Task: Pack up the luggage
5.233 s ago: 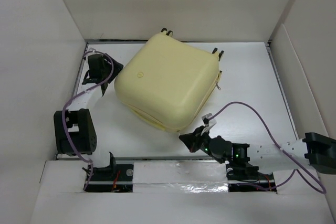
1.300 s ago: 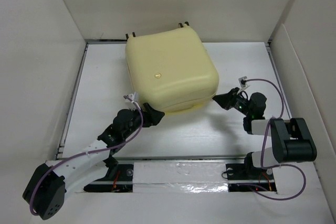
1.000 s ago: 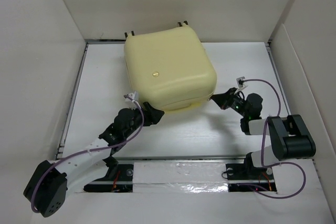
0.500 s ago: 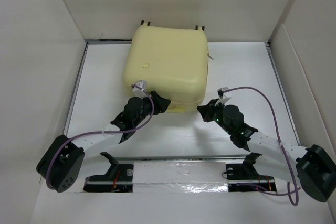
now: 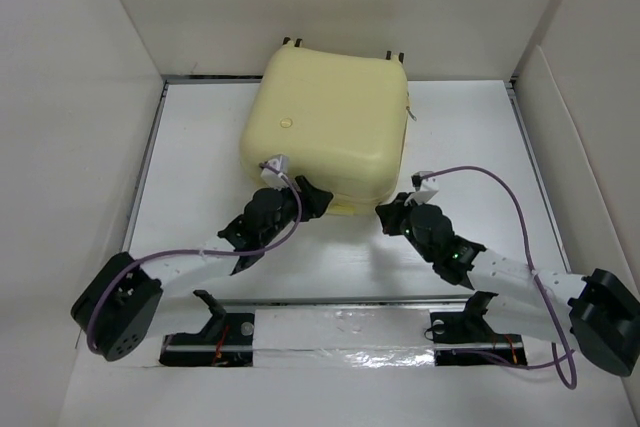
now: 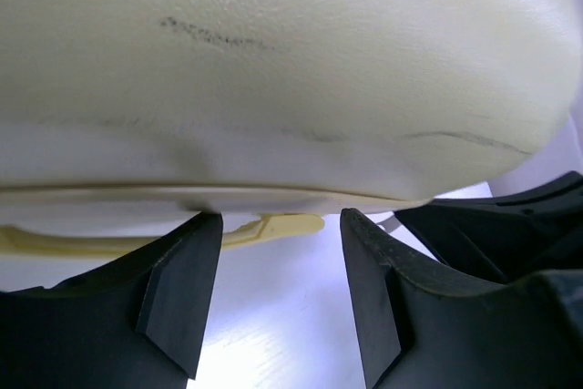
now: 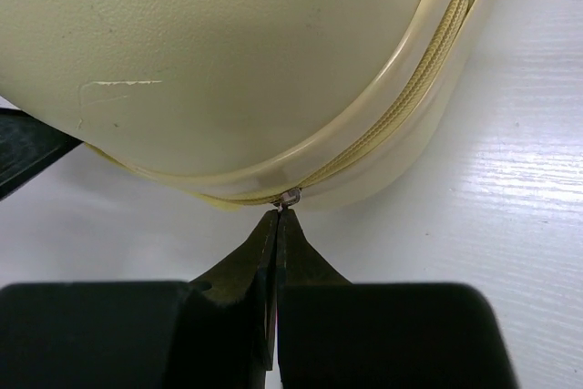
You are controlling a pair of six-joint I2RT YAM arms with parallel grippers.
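Observation:
The luggage (image 5: 325,117), a pale yellow hard-shell suitcase, lies closed at the back middle of the table with its wheels against the back wall. My left gripper (image 5: 312,199) is open, its fingertips (image 6: 196,243) touching the underside of the near edge of the luggage (image 6: 273,70); a yellow strip (image 6: 273,225) shows between the jaws. My right gripper (image 5: 385,212) is shut, its tip (image 7: 280,218) pinching the small metal zipper pull (image 7: 291,196) on the luggage's (image 7: 228,52) near right corner. The zipper (image 7: 428,70) runs away to the right.
White walls enclose the table (image 5: 470,137) on the left, back and right. A raised white ledge (image 5: 340,322) runs along the near edge above the arm bases. Purple cables (image 5: 480,175) loop from both wrists.
The luggage has turned a little and shifted right. Over the last second the right arm swung round with its gripper still at the near right corner. The left gripper stays at the near edge.

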